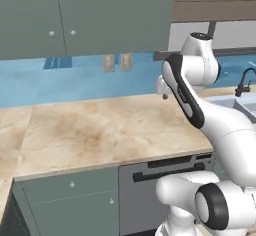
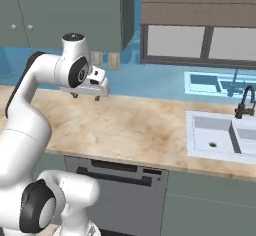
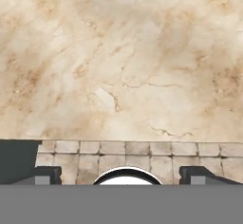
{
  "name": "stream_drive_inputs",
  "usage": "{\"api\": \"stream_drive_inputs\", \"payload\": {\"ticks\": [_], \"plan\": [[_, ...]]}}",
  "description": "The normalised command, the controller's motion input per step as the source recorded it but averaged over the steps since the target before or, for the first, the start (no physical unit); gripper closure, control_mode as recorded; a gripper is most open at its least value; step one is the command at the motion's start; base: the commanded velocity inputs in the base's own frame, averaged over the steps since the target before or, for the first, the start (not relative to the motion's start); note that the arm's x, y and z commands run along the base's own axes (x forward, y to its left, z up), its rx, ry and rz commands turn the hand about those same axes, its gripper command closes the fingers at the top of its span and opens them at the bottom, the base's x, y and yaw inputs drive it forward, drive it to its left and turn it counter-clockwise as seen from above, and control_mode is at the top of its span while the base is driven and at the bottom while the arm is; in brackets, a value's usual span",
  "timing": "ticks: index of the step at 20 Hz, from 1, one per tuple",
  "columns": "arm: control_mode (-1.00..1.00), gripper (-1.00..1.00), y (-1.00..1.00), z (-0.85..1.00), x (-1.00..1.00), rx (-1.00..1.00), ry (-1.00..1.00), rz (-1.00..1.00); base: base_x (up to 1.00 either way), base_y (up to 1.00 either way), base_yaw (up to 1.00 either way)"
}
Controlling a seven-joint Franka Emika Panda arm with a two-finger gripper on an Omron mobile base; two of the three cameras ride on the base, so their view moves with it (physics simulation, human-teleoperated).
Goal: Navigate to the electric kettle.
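Note:
The electric kettle is out of view. My gripper (image 2: 86, 96) hangs above the beige marble counter (image 2: 130, 125), pointing down at it, just behind the front edge. In the hand view its two dark fingertips (image 3: 45, 173) stand far apart, so the gripper (image 3: 122, 173) is open with nothing between them, and bare marble lies below. In the left base view the gripper (image 1: 165, 96) peeks out from behind my forearm.
A white sink (image 2: 200, 137) with a thin black faucet (image 2: 244, 102) is set into the counter to the right. A dark dishwasher front (image 2: 120, 180) sits under the counter ahead of my base. Green wall cabinets (image 1: 85, 15) hang above, and the counter (image 1: 10, 135) turns a corner at the far left.

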Motion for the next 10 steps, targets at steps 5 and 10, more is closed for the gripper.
{"api": "stream_drive_inputs", "payload": {"ticks": [5, 10], "plan": [[1.00, -1.00, 0.00, 0.00, 0.00, 0.00, 0.00, 0.00, 0.00, -1.00, -0.01], [1.00, -1.00, 0.00, 0.00, 0.00, 0.00, 0.00, 0.00, -0.01, -1.00, 0.00]]}}
